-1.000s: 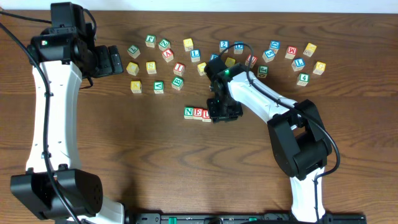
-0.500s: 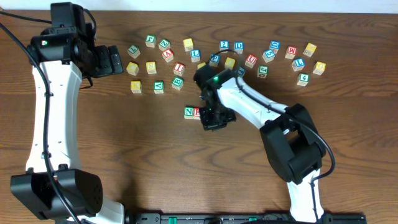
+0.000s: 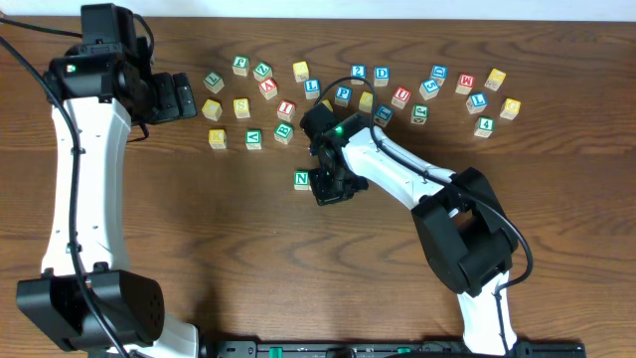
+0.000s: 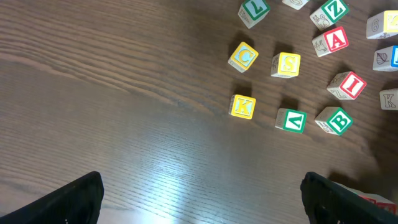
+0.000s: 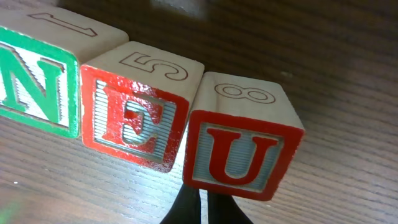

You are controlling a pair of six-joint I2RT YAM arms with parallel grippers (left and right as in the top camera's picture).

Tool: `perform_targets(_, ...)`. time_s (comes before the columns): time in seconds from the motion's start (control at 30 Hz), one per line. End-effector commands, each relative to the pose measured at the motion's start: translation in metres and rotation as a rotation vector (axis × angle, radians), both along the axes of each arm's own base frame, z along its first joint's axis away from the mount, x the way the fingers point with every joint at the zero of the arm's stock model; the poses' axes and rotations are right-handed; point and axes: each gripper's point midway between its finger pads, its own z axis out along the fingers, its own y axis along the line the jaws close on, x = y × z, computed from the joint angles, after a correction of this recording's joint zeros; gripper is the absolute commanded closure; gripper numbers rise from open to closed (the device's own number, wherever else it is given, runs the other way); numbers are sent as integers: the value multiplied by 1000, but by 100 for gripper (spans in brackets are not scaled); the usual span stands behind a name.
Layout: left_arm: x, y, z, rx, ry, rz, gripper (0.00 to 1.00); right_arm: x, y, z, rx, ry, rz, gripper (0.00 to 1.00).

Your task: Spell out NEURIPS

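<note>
3 blocks sit in a row: N (image 5: 34, 87), E (image 5: 134, 121), U (image 5: 239, 155). 4 are left. I (image 4: 348, 85), S (image 4: 286, 64) and P (image 3: 343, 94) lie farther off, and I cannot spot R. The right gripper (image 5: 200, 208) is closed tight and empty, just beside U. The left gripper (image 4: 202, 205) is spread wide, also empty.

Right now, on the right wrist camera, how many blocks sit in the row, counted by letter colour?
Green letter: 1, the N block
Red letter: 2, the E block and the U block
Total: 3
</note>
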Motion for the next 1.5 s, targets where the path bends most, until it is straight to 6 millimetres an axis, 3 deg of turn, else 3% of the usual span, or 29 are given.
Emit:
perform_targets(0.0, -1, 4, 7, 18, -15, -3, 0, 7, 4, 14, 20, -46, 17, 99)
perform_targets(0.17, -1, 4, 7, 18, -14, -3, 0, 2, 7, 15, 32, -26, 22, 99)
perform_targets(0.3, -1, 4, 7, 18, -14, -3, 0, -2, 8, 29, 71, -8, 29, 99)
perform_targets(0.57, -1, 4, 7, 18, -14, -3, 0, 22, -16, 67, 79, -115, -50, 99)
perform_targets(0.73, -1, 4, 7, 18, -14, -3, 0, 36, -33, 61, 34, -140, -120, 99)
perform_targets(0.9, -1, 4, 7, 18, -15, -3, 0, 46, -32, 47, 33, -151, -142, 99)
perform_targets(1.13, -1, 4, 7, 18, -14, -3, 0, 42, -34, 25, 4, -106, -161, 99)
perform_targets(1.47, -1, 4, 7, 18, -15, -3, 0, 38, -35, 17, -8, -86, -179, 99)
